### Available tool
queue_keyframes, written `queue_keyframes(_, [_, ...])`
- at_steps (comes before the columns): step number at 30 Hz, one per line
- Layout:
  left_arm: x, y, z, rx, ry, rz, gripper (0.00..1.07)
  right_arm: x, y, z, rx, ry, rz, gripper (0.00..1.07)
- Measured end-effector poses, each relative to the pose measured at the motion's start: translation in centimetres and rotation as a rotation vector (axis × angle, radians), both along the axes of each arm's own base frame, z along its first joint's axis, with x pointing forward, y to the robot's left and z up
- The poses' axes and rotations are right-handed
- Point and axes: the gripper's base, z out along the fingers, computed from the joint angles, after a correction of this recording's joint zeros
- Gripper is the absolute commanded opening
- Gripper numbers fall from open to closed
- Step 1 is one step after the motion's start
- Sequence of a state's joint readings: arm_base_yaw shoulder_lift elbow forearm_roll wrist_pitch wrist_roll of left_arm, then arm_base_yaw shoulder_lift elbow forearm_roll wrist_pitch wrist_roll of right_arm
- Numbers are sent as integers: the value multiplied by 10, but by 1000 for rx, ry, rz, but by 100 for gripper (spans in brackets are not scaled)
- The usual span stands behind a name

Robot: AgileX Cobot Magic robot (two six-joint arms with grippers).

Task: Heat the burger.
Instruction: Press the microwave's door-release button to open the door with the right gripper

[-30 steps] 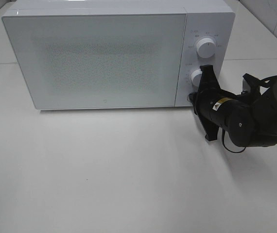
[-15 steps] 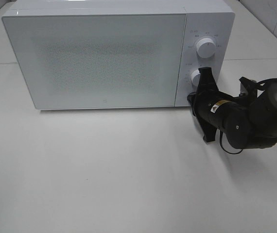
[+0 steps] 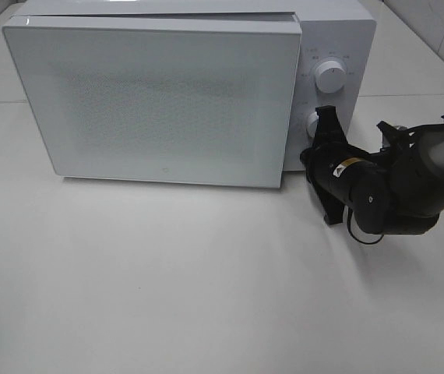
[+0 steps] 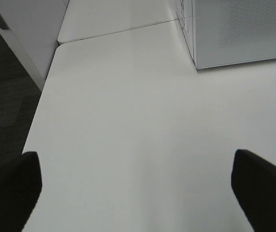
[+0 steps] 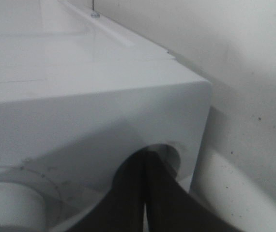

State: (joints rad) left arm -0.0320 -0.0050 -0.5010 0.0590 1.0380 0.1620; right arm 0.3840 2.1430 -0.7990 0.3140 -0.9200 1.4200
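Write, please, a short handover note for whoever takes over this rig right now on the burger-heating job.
Left pincer: open, empty, over the table beside the microwave.
Right pincer: shut, holding nothing, tips at the round button below the lower knob.
Burger: in no view; whether it is inside the microwave cannot be told.
Done: the door stands ajar at its right edge.
To do: probably swing the door wide, get the burger inside, shut it, then set the knobs.
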Motion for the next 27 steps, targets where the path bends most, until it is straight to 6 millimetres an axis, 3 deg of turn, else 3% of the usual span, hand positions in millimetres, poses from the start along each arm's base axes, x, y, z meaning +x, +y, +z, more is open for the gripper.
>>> queue_keyframes(27, [0,0,0,0,-1,0,101,-10,-3,7,15,6,8,0])
